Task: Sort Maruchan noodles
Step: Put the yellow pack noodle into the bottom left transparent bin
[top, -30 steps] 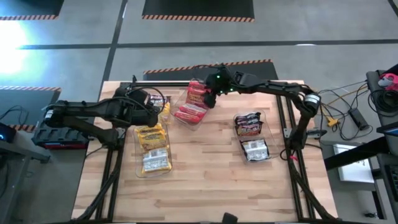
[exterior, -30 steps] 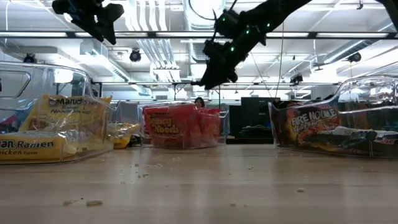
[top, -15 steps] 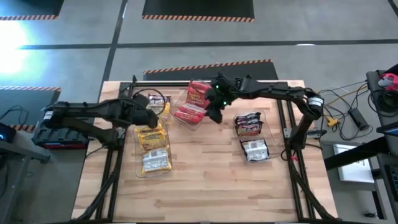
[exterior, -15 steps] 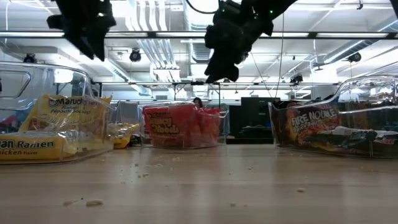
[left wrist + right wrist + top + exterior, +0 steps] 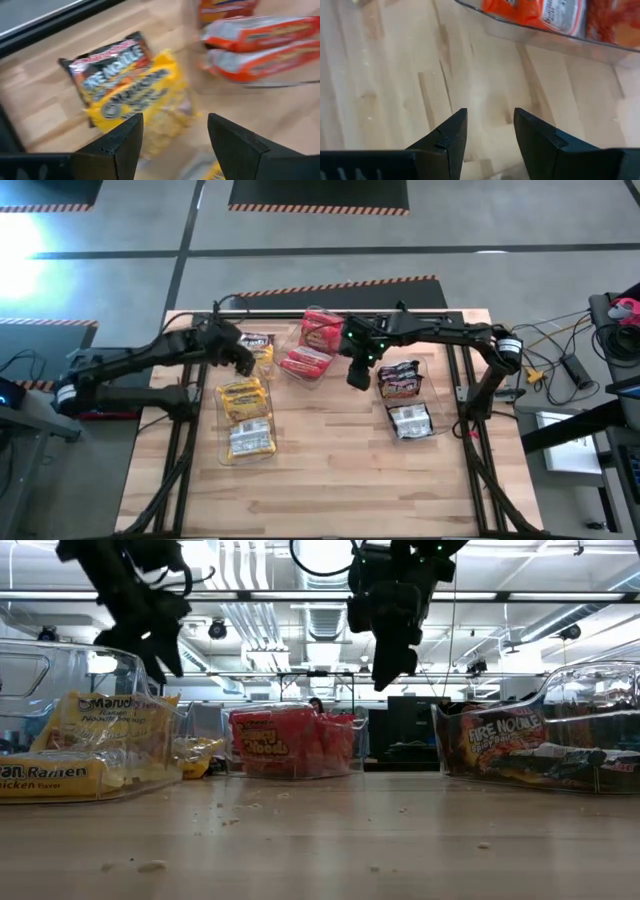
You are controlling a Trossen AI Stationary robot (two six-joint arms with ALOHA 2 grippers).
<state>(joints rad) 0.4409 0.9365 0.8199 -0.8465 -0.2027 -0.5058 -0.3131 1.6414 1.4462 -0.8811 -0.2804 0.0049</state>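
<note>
On the left side of the wooden table, the left gripper hangs in the air above two loose packets near the far edge, its jaws spread apart with nothing between them. In its wrist view the two fingers frame a dark Fire Noodle packet with a yellow noodle packet lying partly over it; both rest on bare wood outside any bin.

Just nearer the camera side stands a clear bin holding yellow Maruchan ramen packets, stacked flat. In the low view this bin shows at the left with the yellow packets pressed against its wall.

In the middle, near the far edge, a second clear bin holds the red noodle packets. The low view shows them upright-looking behind the clear wall.

The right gripper hovers above bare wood between the red bin and the dark-packet bin, beside the red one. Its fingers stand parted and hold nothing; the wrist view looks down on plain planks, with the red bin's edge farther off.

On the right, a third clear bin contains dark Fire Noodle packets and another packet with a pale label. The low view shows this bin at the right.
</note>
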